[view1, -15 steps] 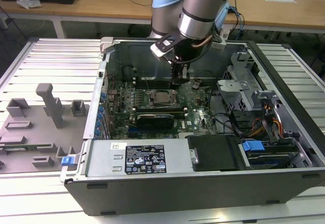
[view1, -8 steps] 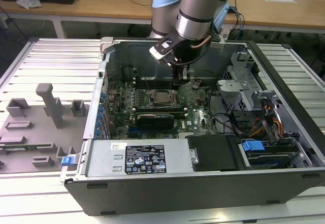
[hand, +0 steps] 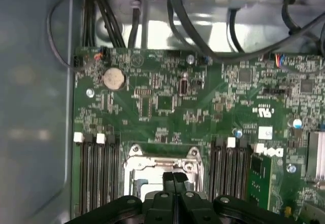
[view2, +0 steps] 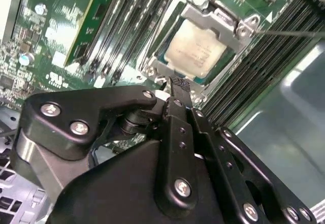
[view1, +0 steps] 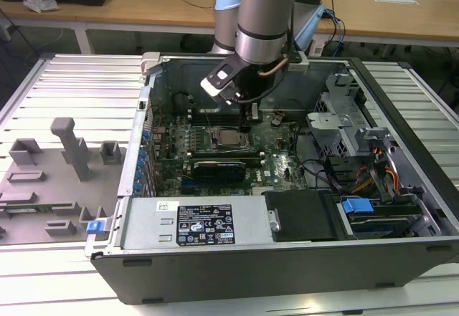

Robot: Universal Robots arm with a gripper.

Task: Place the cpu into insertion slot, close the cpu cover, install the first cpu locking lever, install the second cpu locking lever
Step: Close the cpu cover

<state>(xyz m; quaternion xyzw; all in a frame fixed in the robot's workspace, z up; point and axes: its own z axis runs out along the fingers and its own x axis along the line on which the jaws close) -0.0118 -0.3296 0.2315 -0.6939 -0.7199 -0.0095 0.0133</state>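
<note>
ITEM: gripper [hand: 174,176], black, two fingers pressed tog. w/ only a seam between them, nothing held; tips hang just over the near edge of the cpu cover [view2: 213,14] in both wrist views, contact cannot be told. ITEM: cpu [view2: 195,51], pale silver-beige top, lies flat inside the insertion slot [view1: 228,138], seen through the cover's square window; the cover's silver frame lies down around it on all visible sides. ITEM: thin lever rod [view2: 289,31], runs out from a cover tab across the memory slots [view2: 264,66]; whether it is latched cannot be told. SURROUNDS: long black memory slots flank the socket close on both sides (little side room at board level), as the first wrist view shows. The green motherboard [hand: 167,102] beyond the socket is low and flat, w/ small parts and a coin cell [hand: 114,78]. Black cables [hand: 177,21] bunch past the board's far edge. In the exterior view the arm [view1: 265,15] drops into the open-topped computer case [view1: 287,259]; the case walls stand well apart from the wrist.
</note>
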